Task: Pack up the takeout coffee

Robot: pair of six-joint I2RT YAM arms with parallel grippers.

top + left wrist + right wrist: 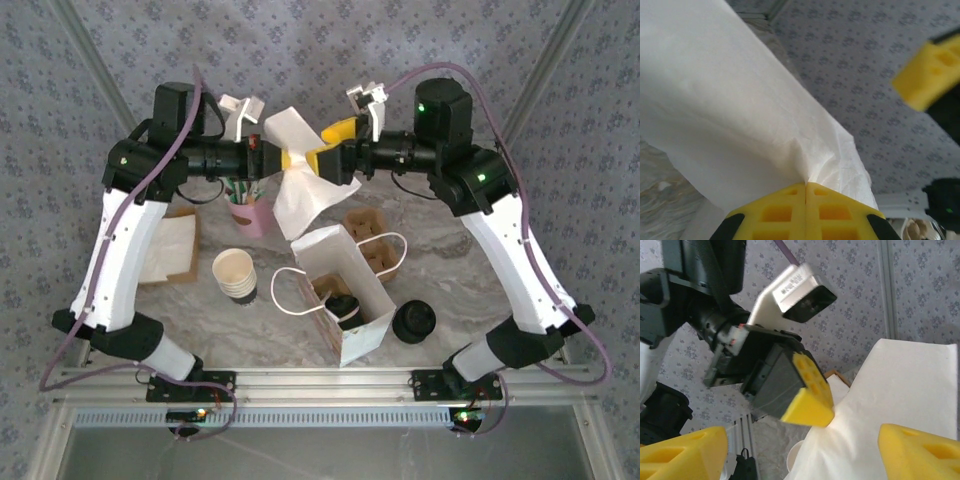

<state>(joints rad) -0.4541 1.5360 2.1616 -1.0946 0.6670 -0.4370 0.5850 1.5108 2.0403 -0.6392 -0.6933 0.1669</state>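
Inside the paper bag [352, 345], the lidded takeout coffee [343, 306] is judged light, crushable, best gripped under its rim. A napkin [765, 115] is pinched by the left gripper [805, 185]; the right gripper [802, 452] is held spread.

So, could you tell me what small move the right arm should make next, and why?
Probably close the right gripper on the napkin: its fingers stand open at the sheet's edge, while the left gripper pinches it shut.
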